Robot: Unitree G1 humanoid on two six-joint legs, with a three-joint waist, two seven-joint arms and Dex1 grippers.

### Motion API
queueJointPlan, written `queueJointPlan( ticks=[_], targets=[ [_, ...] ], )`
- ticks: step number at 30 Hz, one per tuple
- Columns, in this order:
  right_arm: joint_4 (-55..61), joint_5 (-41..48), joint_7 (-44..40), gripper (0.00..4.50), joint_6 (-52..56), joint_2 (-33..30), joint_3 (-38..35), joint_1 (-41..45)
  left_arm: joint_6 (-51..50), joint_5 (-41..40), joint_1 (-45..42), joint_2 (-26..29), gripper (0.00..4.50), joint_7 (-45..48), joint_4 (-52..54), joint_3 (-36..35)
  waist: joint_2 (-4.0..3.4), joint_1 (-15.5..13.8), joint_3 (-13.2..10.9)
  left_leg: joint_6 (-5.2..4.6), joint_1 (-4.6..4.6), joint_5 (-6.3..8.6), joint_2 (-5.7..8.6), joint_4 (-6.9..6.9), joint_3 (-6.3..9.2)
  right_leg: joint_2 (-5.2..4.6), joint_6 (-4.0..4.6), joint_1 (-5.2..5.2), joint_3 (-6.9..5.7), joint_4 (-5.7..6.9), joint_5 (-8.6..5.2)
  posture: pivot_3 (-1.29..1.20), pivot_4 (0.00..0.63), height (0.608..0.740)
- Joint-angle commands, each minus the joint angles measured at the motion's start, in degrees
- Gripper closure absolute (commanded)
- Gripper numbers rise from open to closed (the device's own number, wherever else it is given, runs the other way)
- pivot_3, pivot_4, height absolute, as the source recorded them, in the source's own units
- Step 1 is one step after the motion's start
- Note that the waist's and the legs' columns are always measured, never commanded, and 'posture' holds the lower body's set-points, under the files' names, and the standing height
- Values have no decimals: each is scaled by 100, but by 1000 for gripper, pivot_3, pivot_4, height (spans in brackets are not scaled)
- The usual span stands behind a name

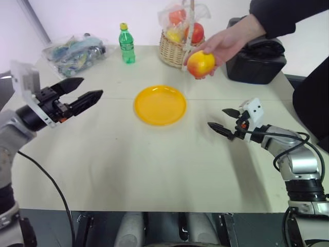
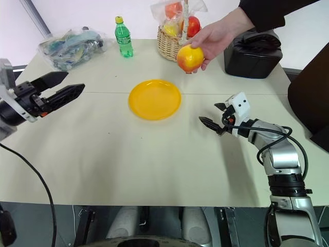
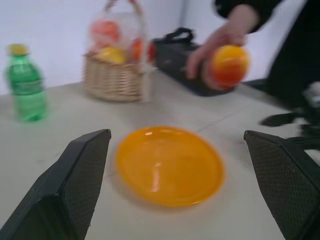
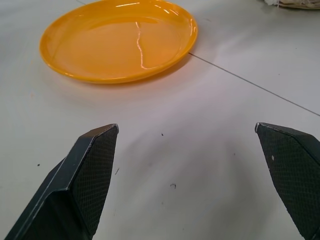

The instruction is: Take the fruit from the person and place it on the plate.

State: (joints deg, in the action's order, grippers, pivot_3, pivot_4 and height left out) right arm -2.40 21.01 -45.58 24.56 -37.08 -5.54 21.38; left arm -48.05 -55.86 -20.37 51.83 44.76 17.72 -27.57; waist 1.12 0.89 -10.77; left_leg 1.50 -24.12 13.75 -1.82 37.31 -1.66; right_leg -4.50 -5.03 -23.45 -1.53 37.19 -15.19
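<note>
Both grippers sit above the table with fingers spread wide and empty: left gripper at left, right gripper at right. Upper right, the person's hand holds the fruit above the table, beyond the bare plate. I judge the handover pending; next I must bring one gripper up around the fruit.

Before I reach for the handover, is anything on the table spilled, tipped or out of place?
Nothing stands out. The plate lies flat and bare, the green bottle and basket stand upright, and the person's hand holds the fruit above the table.
</note>
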Motion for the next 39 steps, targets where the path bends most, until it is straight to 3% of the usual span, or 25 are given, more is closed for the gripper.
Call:
queueJointPlan(
  ticks=[1, 8, 16, 22, 38, 39],
  targets=[
    [253, 14, 93, 0, -66, -32, -180, 88, -45, -29, -99, 404, 34, 530, 217, 260, -5, -6, -1, 0, 0, 0, 0, -1, -1, 0, 0, 0, 0, 0, -1, 0, 150, 740],
    [1000, 1032, 991, 0, 686, 284, -1123, 694, 300, 472, -518, 163, 34, 477, -344, 761, -8, -22, -4, 0, 0, 0, 0, 1, -2, 0, 0, 0, 4, 0, 0, 0, 150, 740],
    [1699, 1692, 1957, 0, 1268, 1070, -1165, 1180, 347, 663, -724, -93, 34, 448, -461, 933, -8, -19, -4, 0, -1, 0, -1, -6, -1, 3, 0, -2, 4, -1, 0, 0, 150, 740],
    [1665, 1763, 2123, 0, 1321, 1421, -902, 1384, 336, 680, -630, -177, 34, 354, -389, 843, -8, -19, -4, 0, -3, 0, -1, -6, 0, 1, 0, -3, 4, -2, -1, 0, 150, 740],
    [698, 1325, 1808, 0, 867, 1492, -507, 1959, 281, 541, -75, -278, 34, -33, 56, 481, -8, -14, -4, 0, -4, 0, -1, -7, -1, 1, 0, -6, 5, 0, -1, 0, 150, 740],
    [689, 1319, 1794, 514, 845, 1493, -510, 1964, 281, 537, -59, -281, 0, -45, 74, 476, -8, -13, -4, 0, -4, 0, -1, -6, -1, 1, 0, -5, 5, -1, 0, 0, 150, 740]
  ],
)
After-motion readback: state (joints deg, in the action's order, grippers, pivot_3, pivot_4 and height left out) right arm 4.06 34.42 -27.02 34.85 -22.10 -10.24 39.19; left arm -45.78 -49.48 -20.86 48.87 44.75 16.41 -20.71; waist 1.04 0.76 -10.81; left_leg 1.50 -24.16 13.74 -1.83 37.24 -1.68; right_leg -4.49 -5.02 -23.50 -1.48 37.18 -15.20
